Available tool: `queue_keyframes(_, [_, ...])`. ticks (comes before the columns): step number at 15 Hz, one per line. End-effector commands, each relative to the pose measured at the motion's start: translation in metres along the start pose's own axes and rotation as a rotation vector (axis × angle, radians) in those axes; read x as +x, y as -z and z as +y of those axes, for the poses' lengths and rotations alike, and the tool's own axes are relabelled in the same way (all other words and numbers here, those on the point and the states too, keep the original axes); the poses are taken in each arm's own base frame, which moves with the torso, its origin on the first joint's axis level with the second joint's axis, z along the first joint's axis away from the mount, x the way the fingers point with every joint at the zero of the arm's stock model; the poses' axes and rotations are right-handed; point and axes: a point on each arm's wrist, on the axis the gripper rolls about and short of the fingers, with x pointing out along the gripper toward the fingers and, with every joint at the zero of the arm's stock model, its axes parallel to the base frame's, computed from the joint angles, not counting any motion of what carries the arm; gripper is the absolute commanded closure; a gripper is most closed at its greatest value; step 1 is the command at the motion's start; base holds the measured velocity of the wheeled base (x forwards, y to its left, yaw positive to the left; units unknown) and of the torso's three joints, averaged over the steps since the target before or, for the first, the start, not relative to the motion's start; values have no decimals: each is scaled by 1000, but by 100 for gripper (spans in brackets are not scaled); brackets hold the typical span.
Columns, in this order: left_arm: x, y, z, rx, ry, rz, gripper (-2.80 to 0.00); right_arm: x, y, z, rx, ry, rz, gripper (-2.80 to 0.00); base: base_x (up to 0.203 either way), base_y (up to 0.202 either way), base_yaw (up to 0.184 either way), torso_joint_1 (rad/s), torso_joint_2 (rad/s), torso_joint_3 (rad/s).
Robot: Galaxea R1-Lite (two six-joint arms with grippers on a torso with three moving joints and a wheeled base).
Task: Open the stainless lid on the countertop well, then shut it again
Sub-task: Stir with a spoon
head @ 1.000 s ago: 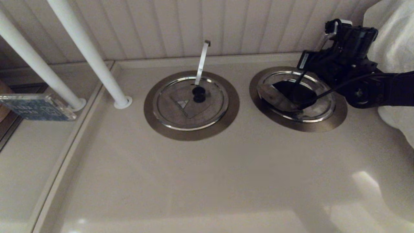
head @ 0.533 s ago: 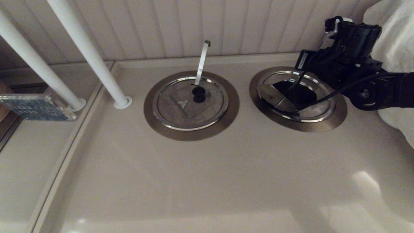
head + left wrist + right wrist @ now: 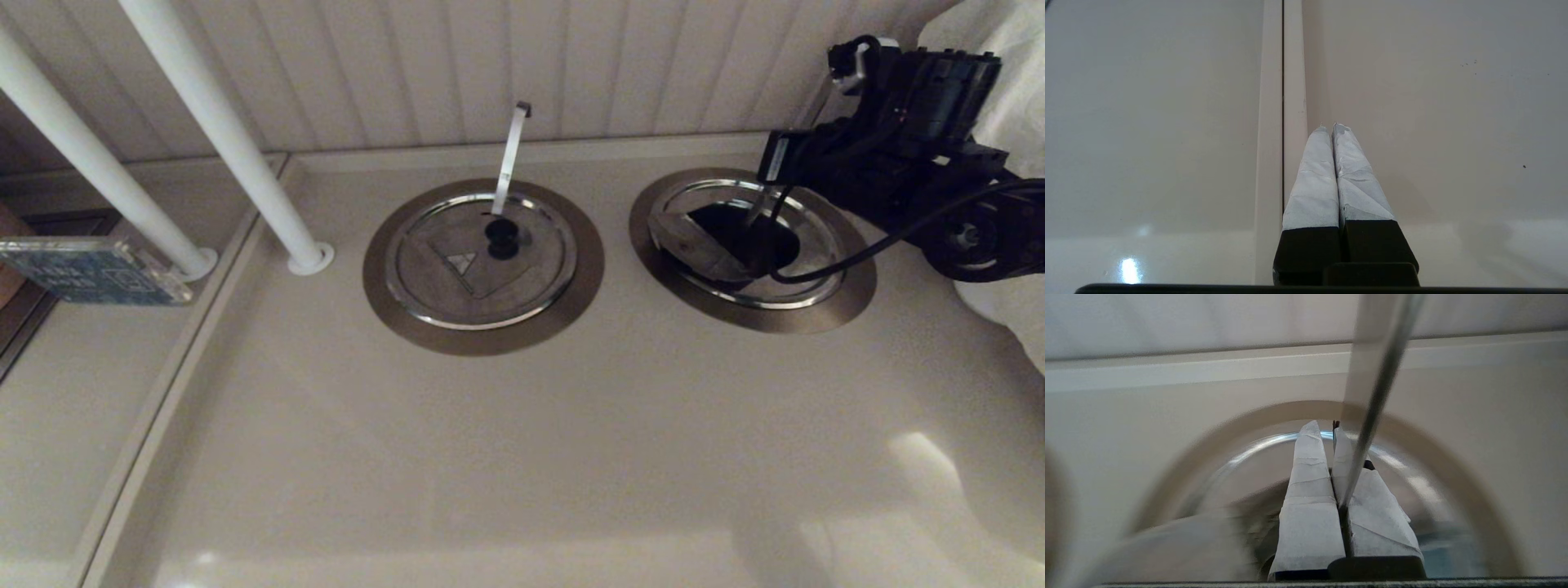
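Note:
The stainless lid (image 3: 808, 273) sits in the right-hand countertop well, framed by its brownish ring (image 3: 849, 304). Its wedge flap (image 3: 694, 245) is folded open to the left, baring the dark interior (image 3: 739, 233). The flat utensil handle (image 3: 1380, 375) rises from the opening. My right arm (image 3: 898, 155) hangs over the lid's back right edge. In the right wrist view my right gripper (image 3: 1327, 428) is shut above the lid's far rim, just beside the handle, with nothing clearly held. The lid's knob is hidden. My left gripper (image 3: 1329, 125) is shut over bare counter.
The twin lid (image 3: 457, 286), with a bright triangle mark, black knob (image 3: 502, 237) and its own handle (image 3: 510, 147), lies shut at centre. Two white poles (image 3: 237, 147) stand at back left. A blue board (image 3: 90, 269) sits far left, white cloth (image 3: 1008, 310) far right.
My right arm has drawn back to the right and slightly up, off the dark opening. The flap has stayed folded open. Nothing else has moved.

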Motion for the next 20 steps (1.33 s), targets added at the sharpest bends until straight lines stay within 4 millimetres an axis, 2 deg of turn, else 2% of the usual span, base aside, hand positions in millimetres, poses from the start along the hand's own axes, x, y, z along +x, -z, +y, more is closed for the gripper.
queue_keyframes(1, [0,0,0,-1,0,-1,0,4,1,-12,-17,34,-4,0,0,0,0,0,0,0])
queue_keyframes(7, [0,0,0,0,0,-2,0,20,9,-10,-4,47,-12,0,0,0,0,0,0,0])
queue_keyframes(10, [0,0,0,-1,0,0,0,34,15,-4,42,56,-89,0,0,0,0,0,0,0])
queue_keyframes(14, [0,0,0,-1,0,-1,0,21,6,13,88,10,-99,0,0,0,0,0,0,0])
queue_keyframes(18, [0,0,0,1,0,-1,0,3,-9,10,85,-21,-81,0,0,0,0,0,0,0])
queue_keyframes(20, [0,0,0,1,0,-1,0,2,-8,6,67,-18,-68,0,0,0,0,0,0,0])
